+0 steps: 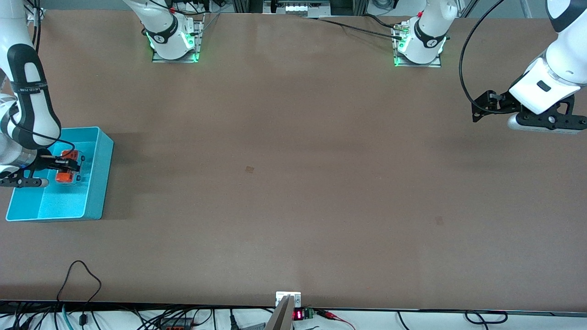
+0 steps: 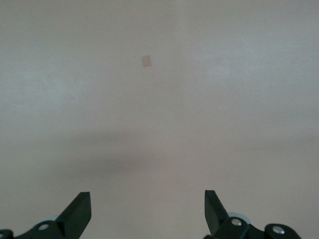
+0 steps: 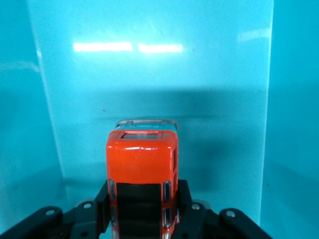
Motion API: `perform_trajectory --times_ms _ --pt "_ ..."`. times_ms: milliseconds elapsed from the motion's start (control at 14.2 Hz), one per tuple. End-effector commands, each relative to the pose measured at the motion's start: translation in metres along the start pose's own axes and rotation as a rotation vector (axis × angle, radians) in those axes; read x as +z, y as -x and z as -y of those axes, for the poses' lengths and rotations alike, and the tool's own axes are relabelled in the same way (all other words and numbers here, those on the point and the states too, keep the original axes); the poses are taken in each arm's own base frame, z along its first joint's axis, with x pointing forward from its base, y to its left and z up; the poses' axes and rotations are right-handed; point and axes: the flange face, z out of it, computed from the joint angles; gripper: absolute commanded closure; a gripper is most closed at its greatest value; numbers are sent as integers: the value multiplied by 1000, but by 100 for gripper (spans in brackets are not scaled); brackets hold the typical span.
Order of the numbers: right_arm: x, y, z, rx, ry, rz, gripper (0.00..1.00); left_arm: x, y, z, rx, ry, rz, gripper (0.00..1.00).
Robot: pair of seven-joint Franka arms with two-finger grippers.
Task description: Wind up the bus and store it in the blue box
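The blue box [image 1: 98, 183] sat at the right arm's end of the worktop [image 1: 293, 183], nearer the front camera than that arm's base, its outer wall close to the worktop's edge. The right gripper [image 1: 69, 168] was lowered between the box's walls, jaws clamped on the sides of the bus [image 1: 67, 173], which sat low inside the box; the right wrist view showed the bus [image 3: 142, 172] well apart from the walls, with bare blue floor ahead. The left gripper [image 2: 147, 211] waited over bare worktop toward the left arm's end, jaws apart.
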Motion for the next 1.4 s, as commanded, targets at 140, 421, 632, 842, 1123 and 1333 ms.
perform_trajectory --times_ms 140,421,632,842,1123,1333 --pt "22 12 -16 37 -1 13 100 -6 -3 -4 2 -8 -24 0" --pt "30 13 -16 30 -3 24 19 -5 -3 -4 0 -8 -20 0" --pt "17 8 -17 21 4 6 0 -5 -3 -3 -3 -8 -20 0" --pt "-45 -3 -8 18 5 -50 0 -5 -2 -3 -3 -8 -17 0" --pt "-151 -6 21 -30 3 -120 0 -6 -3 -3 -3 -8 -20 0" --pt "-232 2 50 -21 -20 -96 0 -6 -3 -3 -3 -8 -20 0"
